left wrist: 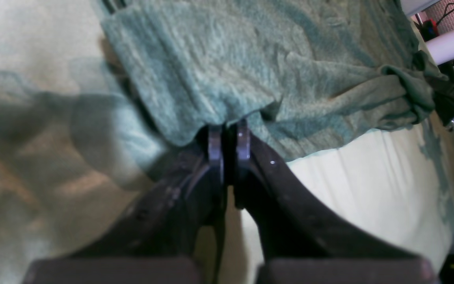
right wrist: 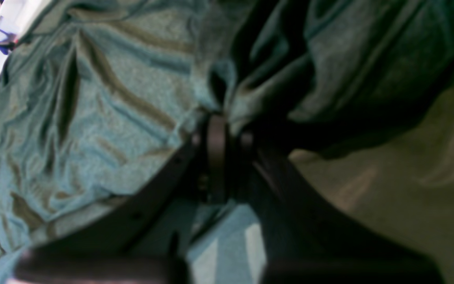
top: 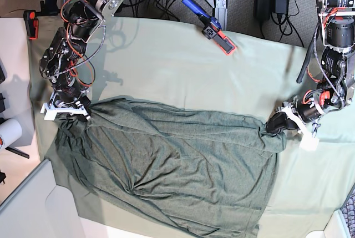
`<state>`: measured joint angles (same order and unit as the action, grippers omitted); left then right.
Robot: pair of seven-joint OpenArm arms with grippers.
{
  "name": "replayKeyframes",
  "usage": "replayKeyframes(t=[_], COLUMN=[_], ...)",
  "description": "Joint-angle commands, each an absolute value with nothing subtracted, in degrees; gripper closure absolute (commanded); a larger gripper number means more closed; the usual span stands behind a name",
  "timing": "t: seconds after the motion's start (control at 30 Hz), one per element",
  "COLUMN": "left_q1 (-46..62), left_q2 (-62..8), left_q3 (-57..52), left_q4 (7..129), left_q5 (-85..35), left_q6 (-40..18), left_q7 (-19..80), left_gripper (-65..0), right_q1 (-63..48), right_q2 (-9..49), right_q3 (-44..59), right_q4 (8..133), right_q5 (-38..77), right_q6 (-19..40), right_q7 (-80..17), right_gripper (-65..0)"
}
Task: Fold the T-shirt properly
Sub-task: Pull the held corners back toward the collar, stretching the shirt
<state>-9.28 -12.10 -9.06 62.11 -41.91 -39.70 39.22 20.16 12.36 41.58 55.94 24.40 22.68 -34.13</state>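
Now both tools pinch the T-shirt point(top: 172, 166), spread mid-bench: the left tool point(top: 275, 122) on one corner, the right tool point(top: 71, 111) on the other. Thin bites might slip once lifted, dropping the cloth crooked.

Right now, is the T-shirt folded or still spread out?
Spread out. The T-shirt lies wrinkled across the table cloth, no fold made; each tool pinches one end of its upper edge.

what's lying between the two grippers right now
In the base view, the T-shirt spans from the right gripper to the left gripper.
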Motion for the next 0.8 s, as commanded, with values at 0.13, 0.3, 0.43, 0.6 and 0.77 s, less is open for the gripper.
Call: replayKeyframes(t=[0.13,0.3,0.43,0.6,0.77], left_q1=[-9.8,-7.42,-4.29,-0.73,2.37], left_q2=[-12.6,-14.41,-17.39,-21.8,-24.77], left_q3=[-10.55,-10.48,-9.69,-9.93,-9.93], left_q4=[64.95,73.71,78.19,83.61,88.66], left_q5=[-50.76,-52.99,-53.69,-55.02,-55.94], left_q6=[-40.0,-40.0,-40.0,-40.0,-40.0], left_q7=[48.21,51.7,51.72,52.23,52.58], left_gripper=[0.0,0.0,0.0,0.0,0.0], right_q1=[21.52,21.08,21.08,20.73,18.15], right_q2=[13.78,14.98,16.1,17.72,19.35], right_q3=[41.56,42.46,42.89,42.87,42.87], right_q4=[56.86,60.25,61.14,61.14,61.21], right_q5=[26.74,32.71,34.0,35.86,37.04], right_q6=[22.52,22.52,22.52,22.52,22.52], right_q7=[-35.53,-43.88,-45.25,-46.35,-46.59], right_gripper=[0.0,0.0,0.0,0.0,0.0])
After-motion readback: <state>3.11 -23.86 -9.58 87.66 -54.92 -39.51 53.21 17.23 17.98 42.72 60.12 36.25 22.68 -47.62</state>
